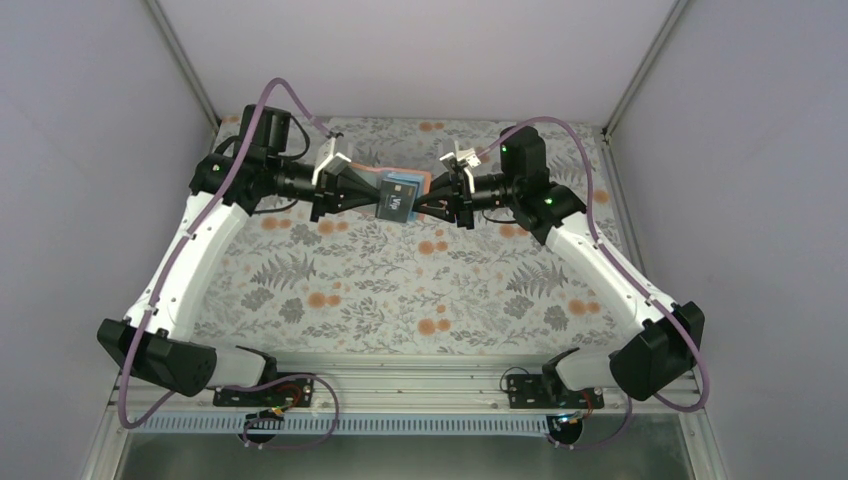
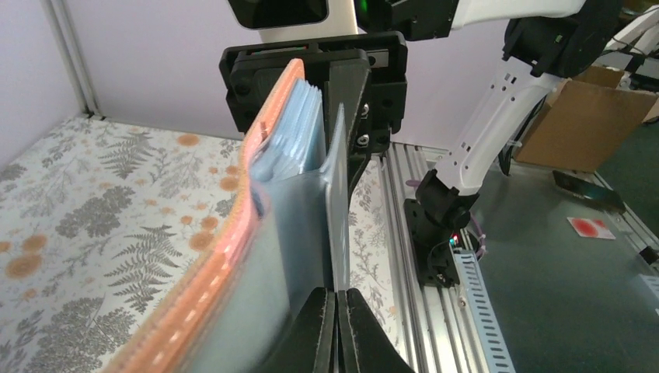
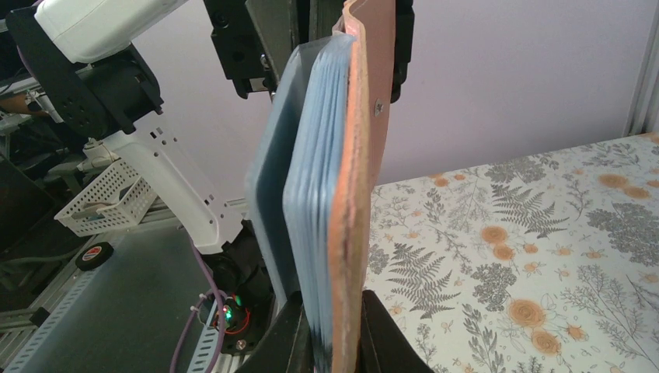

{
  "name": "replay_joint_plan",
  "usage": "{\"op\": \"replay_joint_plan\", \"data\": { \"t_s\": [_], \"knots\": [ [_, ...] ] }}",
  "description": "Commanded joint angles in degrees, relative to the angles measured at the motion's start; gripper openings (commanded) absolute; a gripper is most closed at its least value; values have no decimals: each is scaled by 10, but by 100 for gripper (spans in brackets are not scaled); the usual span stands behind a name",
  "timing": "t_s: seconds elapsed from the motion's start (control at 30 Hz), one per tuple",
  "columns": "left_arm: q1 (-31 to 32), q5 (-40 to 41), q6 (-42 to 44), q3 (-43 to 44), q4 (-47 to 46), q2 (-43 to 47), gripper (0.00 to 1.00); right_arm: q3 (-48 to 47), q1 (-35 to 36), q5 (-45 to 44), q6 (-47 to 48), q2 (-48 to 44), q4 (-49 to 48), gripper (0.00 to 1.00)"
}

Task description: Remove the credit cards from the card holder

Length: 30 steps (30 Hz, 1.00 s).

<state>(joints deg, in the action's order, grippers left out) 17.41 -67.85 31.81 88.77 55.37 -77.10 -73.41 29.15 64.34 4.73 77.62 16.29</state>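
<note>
Top view: above the far middle of the flower-print tabletop [image 1: 400, 290], near its far edge, the two arms meet and hold the card holder [image 1: 424, 180] in the air between them. The left claw [image 1: 368, 192] reaches in from the left and the right claw [image 1: 430, 205] from the right. A dark card [image 1: 397, 203] with pale markings shows face-up between them. We see no card lying loose on the tabletop.

Left wrist view: the left claw [image 2: 338, 299] is pinched tight on a thin flat sheet seen edge-on, which we take to be the dark card. Just beside it stands the card holder [image 2: 280, 256], with its tan rim on the left and its pale blue pockets facing the sheet.

Right wrist view: the right claw [image 3: 336, 334] is clamped shut on the holder's lower edge, with the tan outside [image 3: 361, 155] on the right and a stack of blue pockets on the left.

We judge the task to be at an early stage. The first card is gripped and apparently partly drawn, not yet free. We cannot see the blue and red cards and presume they are in the pockets, so they are left to pull out.

The card's markings read "VIP".
</note>
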Motion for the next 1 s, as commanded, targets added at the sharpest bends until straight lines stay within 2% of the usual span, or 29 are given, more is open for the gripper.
{"op": "replay_joint_plan", "data": {
  "t_s": [0.0,0.67,0.77,0.87,0.97],
  "knots": [
    [-1,-29,16,15,6,-2,2,-3,-2,19,14,-4,1,4],
    [-26,17,29,10,15,18,2,-4,-7,15,45,-15,37,4],
    [-26,12,12,-2,-1,19,2,-4,-7,29,46,-13,37,4],
    [-25,0,-28,-22,-42,24,2,-3,-7,38,43,-12,33,11],
    [-23,-8,-58,-32,-70,21,2,-1,-6,47,34,-11,19,13]
  ]
}}
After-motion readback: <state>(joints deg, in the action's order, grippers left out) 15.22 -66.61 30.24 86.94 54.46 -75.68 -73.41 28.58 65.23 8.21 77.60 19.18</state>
